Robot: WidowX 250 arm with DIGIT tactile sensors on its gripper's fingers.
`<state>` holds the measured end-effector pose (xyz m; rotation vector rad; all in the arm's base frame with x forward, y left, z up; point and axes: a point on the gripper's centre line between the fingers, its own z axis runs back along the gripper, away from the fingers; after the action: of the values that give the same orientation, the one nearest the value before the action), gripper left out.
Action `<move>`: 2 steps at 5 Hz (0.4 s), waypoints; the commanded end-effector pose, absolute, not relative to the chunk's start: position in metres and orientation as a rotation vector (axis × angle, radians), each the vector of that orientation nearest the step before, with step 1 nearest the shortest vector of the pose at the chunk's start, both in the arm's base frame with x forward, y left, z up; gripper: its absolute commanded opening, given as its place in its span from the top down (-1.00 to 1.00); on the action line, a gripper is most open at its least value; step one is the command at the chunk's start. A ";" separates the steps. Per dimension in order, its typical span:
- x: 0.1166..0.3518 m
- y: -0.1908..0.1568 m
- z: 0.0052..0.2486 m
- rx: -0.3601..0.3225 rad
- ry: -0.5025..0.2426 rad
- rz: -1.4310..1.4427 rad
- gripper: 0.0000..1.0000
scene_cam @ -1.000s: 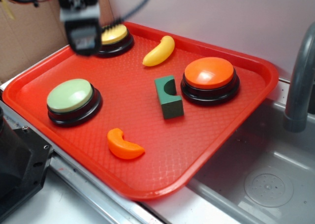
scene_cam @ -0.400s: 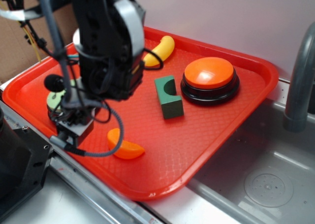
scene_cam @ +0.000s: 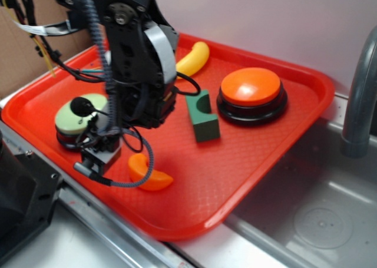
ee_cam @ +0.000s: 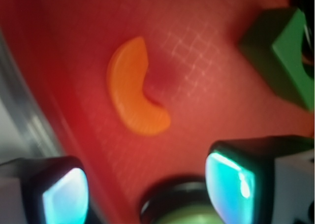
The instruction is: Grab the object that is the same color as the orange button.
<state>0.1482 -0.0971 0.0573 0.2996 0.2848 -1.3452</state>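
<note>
The object, a small glossy orange crescent point(scene_cam: 151, 174), lies on the red tray point(scene_cam: 283, 156) near its front edge. In the wrist view the crescent point(ee_cam: 135, 93) sits ahead of the fingers, apart from them. The orange button point(scene_cam: 251, 88), a big dome on a black base, stands at the tray's back right. My gripper point(scene_cam: 100, 154) hangs low just left of the crescent, beside the pale green button point(scene_cam: 72, 118). The gripper point(ee_cam: 147, 199) is open, its two pads wide apart with only tray and the green button's rim point(ee_cam: 189, 211) between them.
A green notched block point(scene_cam: 202, 116) stands mid-tray, right of the arm, and shows at the wrist view's top right point(ee_cam: 283, 51). A yellow banana-shaped piece point(scene_cam: 194, 59) lies at the back. A steel sink point(scene_cam: 318, 215) and grey faucet point(scene_cam: 359, 97) are to the right.
The arm has swung from the tray's back left down to the front, and now sits low between the green button and the crescent. The objects have not moved.
</note>
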 end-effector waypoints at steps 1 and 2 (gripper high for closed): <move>0.137 -0.103 0.021 0.157 0.330 -1.464 -1.00; 0.134 -0.107 0.013 0.134 0.332 -1.481 -1.00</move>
<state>0.1465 -0.1132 0.0168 0.1490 0.3672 -1.4538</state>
